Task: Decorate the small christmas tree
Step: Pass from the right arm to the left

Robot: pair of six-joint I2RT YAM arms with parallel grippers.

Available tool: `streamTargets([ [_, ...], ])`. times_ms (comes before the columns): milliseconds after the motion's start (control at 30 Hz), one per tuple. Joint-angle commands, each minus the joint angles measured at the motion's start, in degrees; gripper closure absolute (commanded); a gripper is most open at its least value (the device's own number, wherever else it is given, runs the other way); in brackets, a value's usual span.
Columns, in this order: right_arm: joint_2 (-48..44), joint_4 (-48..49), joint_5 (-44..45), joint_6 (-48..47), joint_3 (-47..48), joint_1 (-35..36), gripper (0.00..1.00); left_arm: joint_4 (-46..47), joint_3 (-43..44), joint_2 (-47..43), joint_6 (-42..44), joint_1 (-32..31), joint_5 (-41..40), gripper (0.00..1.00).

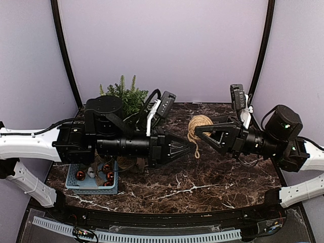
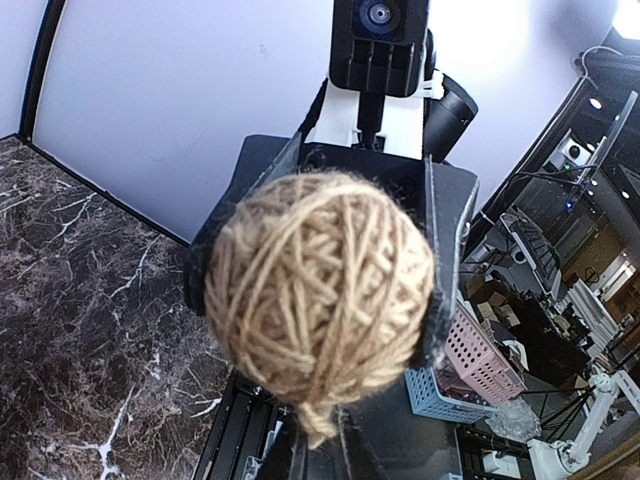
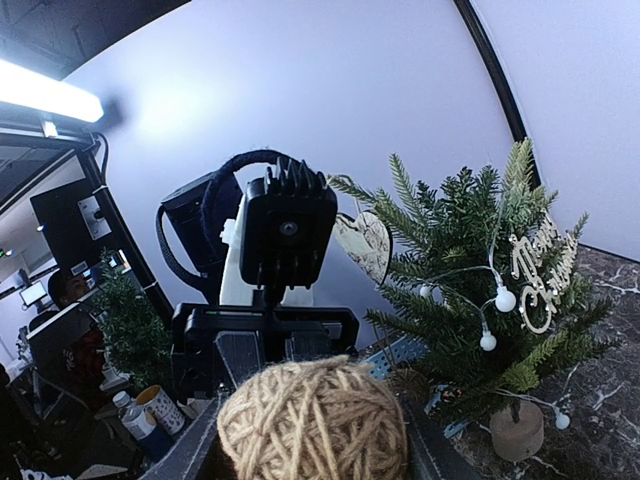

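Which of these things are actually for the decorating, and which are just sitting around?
For the job: little tree, ball of twine, red baubles in the blue basket.
Just about: pink basket and cup beyond the table.

1. The table (image 1: 202,187) had a dark brown marble-look top run through with white veins, and most of it lay bare.
2. A blue basket (image 1: 93,191) sat on it by the near left corner, with red baubles (image 1: 80,175) inside.
3. The small christmas tree (image 1: 126,96) stood upright left of the table's middle, about halfway back, its pale wooden base (image 3: 517,430) resting flat on the surface, right beside the basket.
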Motion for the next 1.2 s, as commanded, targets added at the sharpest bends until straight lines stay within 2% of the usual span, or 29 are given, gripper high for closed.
streamTargets([
  [0, -0.36, 3.49, -1.18, 0.56, 1.33, -0.32, 0.77, 2.99, -0.82, -1.53, 0.07, -0.3, -0.33, 0.9],
  [200, -0.15, 3.71, -1.42, 0.66, 1.32, -0.36, 0.77, 4.0, -1.21, -1.66, 0.11, -0.3, -0.58, 0.88],
  [433, -0.09, 4.17, -1.74, 0.91, 1.16, -0.31, 0.78, 4.58, -1.78, -1.89, -0.04, -0.26, -1.32, 0.99],
  [667, -0.19, 4.08, -0.34, 0.95, 0.48, -0.3, 0.79, 6.4, -3.27, -3.18, -0.28, -0.31, -3.22, 1.0],
  [933, -1.57, 2.01, 3.25, 0.17, 0.26, -0.33, 0.81, -0.19, -5.64, -6.53, -4.58, -0.3, -14.04, 1.0],
  [1167, -0.82, 1.8, 2.88, 0.31, 0.41, -0.41, 0.81, 0.24, -8.11, -8.84, -6.21, -0.28, -16.88, 1.0],
])
